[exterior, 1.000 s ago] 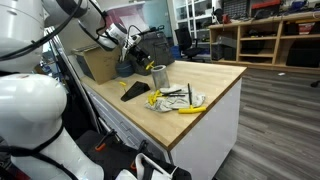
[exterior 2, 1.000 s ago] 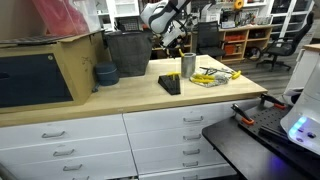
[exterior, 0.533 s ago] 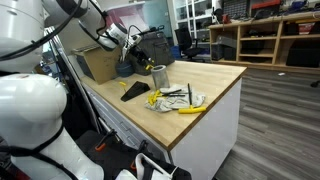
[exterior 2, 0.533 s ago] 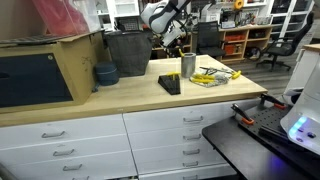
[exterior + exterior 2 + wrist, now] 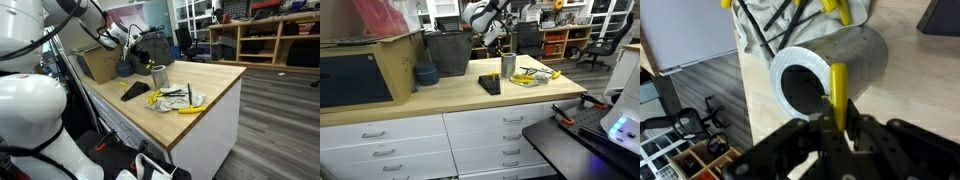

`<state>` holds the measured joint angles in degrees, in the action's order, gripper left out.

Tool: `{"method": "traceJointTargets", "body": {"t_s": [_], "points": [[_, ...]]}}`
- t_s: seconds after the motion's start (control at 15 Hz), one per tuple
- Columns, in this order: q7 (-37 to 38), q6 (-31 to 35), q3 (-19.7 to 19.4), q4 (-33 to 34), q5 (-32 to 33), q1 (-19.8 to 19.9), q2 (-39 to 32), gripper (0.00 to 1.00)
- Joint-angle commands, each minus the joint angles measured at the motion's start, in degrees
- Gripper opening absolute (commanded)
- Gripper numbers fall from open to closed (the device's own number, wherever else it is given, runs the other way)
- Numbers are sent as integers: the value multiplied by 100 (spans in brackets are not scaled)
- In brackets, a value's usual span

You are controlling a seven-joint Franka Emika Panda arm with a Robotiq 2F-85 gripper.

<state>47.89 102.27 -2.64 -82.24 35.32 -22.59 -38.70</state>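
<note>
The gripper has its fingers closed tight on the yellow handle of a tool, which rises from between the fingertips. In the wrist view the tool crosses the rim of a metal cup at the edge of its dark mouth; whether its tip is inside the cup or just outside the wall cannot be told. In both exterior views the cup stands upright on the wooden counter, with the gripper hanging just up and left of its rim.

Just beyond the cup lies a crumpled pale cloth, and on it lie several yellow-handled tools and thin black rods. A flat black object lies on the counter near the cup on its other side, apart from it.

Behind the cup a dark bin stands close to the arm, a blue bowl sits beside that, and a big cardboard box fills the far end of the counter. The bin and box crowd the space behind the arm; the cloth and its tools lie close on the cup's open side
</note>
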Motion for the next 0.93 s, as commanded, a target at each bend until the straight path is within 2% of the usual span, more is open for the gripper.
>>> {"method": "traceJointTargets", "body": {"t_s": [0.0, 0.6, 0.87], "points": [[193, 156, 15, -245, 83, 39, 193, 4], [119, 287, 43, -282, 87, 73, 515, 4], [-56, 453, 213, -382, -194, 209, 880, 4]]}}
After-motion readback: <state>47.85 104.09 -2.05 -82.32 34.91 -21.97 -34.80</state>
